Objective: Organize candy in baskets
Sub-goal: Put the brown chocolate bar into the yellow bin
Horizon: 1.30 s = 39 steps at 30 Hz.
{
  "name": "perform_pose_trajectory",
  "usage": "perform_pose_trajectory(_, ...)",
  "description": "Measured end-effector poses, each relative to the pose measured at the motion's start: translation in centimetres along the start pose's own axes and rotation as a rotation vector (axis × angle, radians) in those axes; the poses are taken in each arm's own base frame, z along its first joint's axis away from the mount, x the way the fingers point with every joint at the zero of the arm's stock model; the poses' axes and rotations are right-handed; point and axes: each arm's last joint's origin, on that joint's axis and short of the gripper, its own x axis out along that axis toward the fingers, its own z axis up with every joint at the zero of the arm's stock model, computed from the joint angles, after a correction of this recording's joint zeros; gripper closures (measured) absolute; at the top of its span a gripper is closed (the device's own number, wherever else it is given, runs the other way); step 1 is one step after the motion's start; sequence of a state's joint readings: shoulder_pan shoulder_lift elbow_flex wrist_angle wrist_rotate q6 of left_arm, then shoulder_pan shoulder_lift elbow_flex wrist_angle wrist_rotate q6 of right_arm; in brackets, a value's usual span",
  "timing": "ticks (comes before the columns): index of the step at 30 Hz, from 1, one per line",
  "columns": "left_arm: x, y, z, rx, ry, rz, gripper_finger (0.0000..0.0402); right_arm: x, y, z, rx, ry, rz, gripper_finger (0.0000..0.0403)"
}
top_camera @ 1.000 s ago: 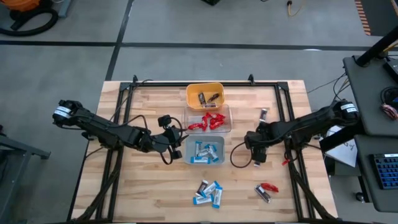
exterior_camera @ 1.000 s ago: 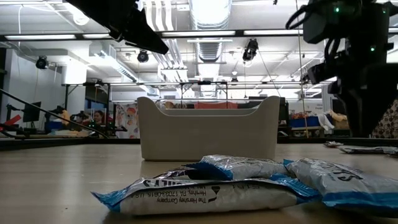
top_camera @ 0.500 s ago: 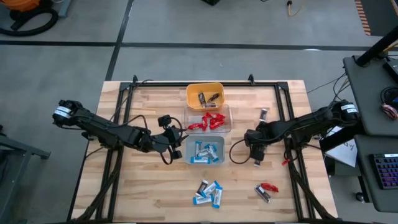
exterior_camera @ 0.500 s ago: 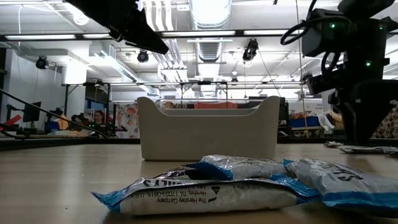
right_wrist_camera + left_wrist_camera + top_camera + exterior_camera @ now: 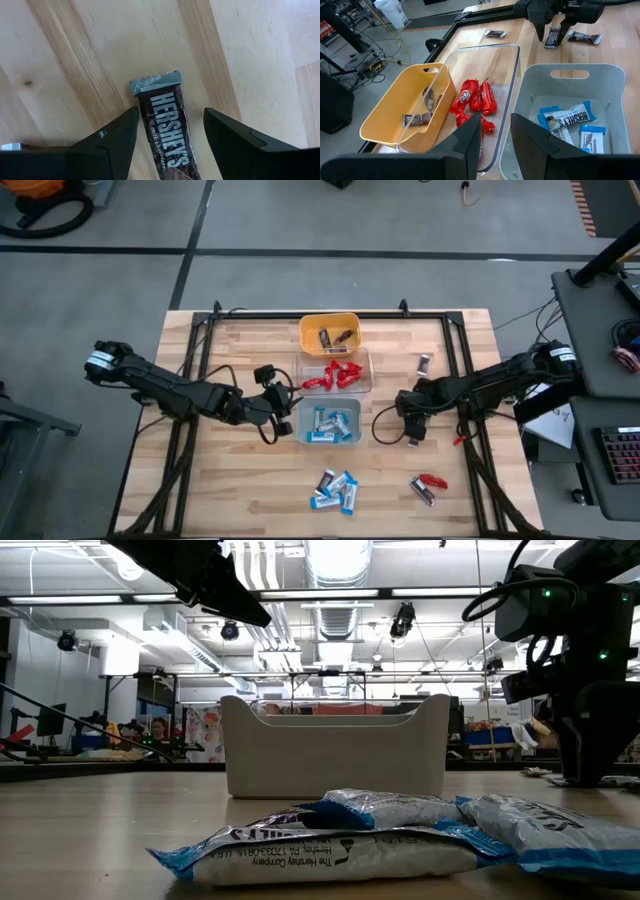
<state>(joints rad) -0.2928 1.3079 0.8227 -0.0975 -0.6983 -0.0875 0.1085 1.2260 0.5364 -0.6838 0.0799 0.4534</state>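
Observation:
My right gripper (image 5: 411, 427) points down, open, over a dark brown Hershey's bar (image 5: 166, 122) that lies flat on the table right of the baskets. Its fingers stand on either side of the bar, across its length, in the right wrist view. My left gripper (image 5: 496, 122) hovers open and empty over the wall between the clear basket (image 5: 507, 50) and the grey-blue basket (image 5: 585, 75). The yellow basket (image 5: 329, 333) holds dark bars, the clear one red bars (image 5: 335, 374), the grey-blue one blue-and-white bars (image 5: 329, 423).
A pile of blue-and-white bars (image 5: 335, 489) lies near the table's near edge, with a red and a dark bar (image 5: 427, 485) to its right. Another dark bar (image 5: 424, 364) lies toward the far right. Cables loop beside both grippers.
My right gripper has come down toward the table over the dark bar, shifting slightly toward the near edge. The left arm has kept still.

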Motion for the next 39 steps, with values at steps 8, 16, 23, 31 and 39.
perform_pose_trajectory(8,0.0,0.0,0.0,0.0,0.0,0.0,0.0311,0.4,0.0,-0.1,-0.034,-0.017,0.016,0.0217)
perform_pose_trajectory(16,0.0,0.0,0.0,0.0,0.0,0.0,0.0311,0.4,0.1,0.0,-0.057,-0.023,0.028,0.0316)
perform_pose_trajectory(23,0.0,0.0,0.0,0.0,0.0,0.0,0.0311,0.2,0.1,0.1,-0.065,-0.054,0.042,0.0379)
perform_pose_trajectory(31,0.0,0.0,0.0,0.0,0.0,0.0,0.0311,-0.9,0.1,0.1,-0.039,-0.12,0.106,0.0394)
perform_pose_trajectory(39,0.0,0.0,0.2,-0.014,-0.017,-0.002,0.0311,-1.9,0.3,0.7,0.023,-0.232,0.162,0.0394)
